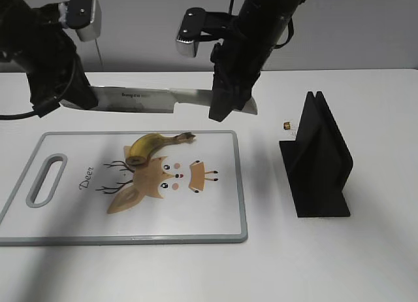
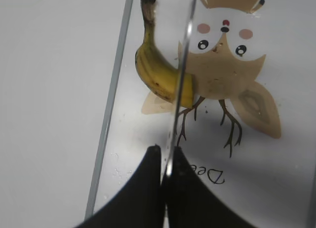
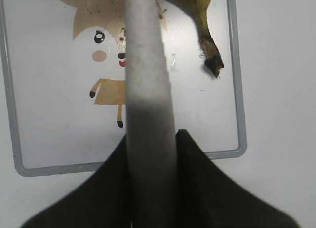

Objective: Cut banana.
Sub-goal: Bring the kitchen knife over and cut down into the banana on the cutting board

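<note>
While both grippers clamp the knife [image 1: 157, 99] overhead, all views reveal, seemingly, the banana [image 2: 160, 72] directly beneath.

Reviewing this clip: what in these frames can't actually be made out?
- Part of the knife handle: exterior view, buried in the right claw.
- Part of the blade near the tip: exterior view, covered by the left claw.
- Banana middle: right wrist view, behind the knife and cut by the top edge.
- Small object beside the black stand: too small to identify.
</note>
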Robot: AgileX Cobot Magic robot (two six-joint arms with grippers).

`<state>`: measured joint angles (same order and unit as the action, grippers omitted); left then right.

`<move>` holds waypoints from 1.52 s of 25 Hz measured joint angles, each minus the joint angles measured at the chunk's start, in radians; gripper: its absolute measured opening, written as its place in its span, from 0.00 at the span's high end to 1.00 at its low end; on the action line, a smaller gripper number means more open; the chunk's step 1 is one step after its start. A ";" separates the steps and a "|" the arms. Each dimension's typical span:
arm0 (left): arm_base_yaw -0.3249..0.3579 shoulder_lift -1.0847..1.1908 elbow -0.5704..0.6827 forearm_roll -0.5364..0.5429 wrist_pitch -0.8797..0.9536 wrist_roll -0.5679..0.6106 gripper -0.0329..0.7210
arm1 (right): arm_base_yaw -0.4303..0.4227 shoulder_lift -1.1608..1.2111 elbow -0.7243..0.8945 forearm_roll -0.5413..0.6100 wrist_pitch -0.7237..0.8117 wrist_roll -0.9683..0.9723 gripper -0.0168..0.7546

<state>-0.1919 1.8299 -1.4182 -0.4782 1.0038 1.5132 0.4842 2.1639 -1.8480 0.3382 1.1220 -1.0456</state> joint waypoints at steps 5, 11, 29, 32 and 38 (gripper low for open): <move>-0.002 0.008 0.064 -0.021 -0.076 0.002 0.96 | 0.000 0.009 -0.001 -0.026 -0.003 0.004 0.75; -0.009 0.018 0.151 -0.032 -0.176 0.006 0.96 | 0.005 0.054 -0.002 -0.035 -0.008 0.004 0.74; -0.009 0.115 0.152 -0.043 -0.245 0.011 0.96 | 0.003 0.116 -0.003 -0.038 -0.062 0.006 0.74; -0.009 0.115 0.152 -0.031 -0.245 0.012 0.96 | 0.002 0.132 -0.003 -0.023 -0.062 0.006 0.74; -0.009 0.122 0.152 -0.024 -0.245 0.012 0.96 | 0.002 0.148 -0.009 -0.017 -0.062 0.006 0.74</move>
<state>-0.2008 1.9521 -1.2659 -0.5023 0.7586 1.5254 0.4864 2.3115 -1.8565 0.3213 1.0600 -1.0400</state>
